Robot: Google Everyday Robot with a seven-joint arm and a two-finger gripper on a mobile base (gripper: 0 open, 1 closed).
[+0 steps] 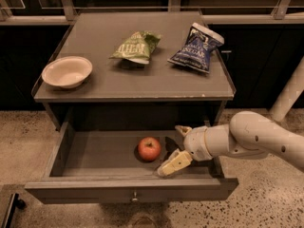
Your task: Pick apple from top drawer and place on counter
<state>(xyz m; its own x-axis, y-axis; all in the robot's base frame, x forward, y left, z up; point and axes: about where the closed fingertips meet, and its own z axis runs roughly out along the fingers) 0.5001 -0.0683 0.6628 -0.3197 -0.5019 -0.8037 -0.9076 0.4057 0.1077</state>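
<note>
The red apple (149, 148) lies on the floor of the open top drawer (95, 156), a little right of its middle. The drawer's front panel carries a small metal knob (135, 195). My gripper (174, 146) is inside the drawer just right of the apple, open, with one finger (183, 129) behind and one finger (174, 163) in front, not touching the apple. The grey counter (114, 82) sits above the drawer.
On the counter stand a white bowl (67, 71) at the left, a green chip bag (136, 47) in the middle and a blue chip bag (195, 48) at the right. My white arm (256, 137) reaches in from the right. Speckled floor surrounds the cabinet.
</note>
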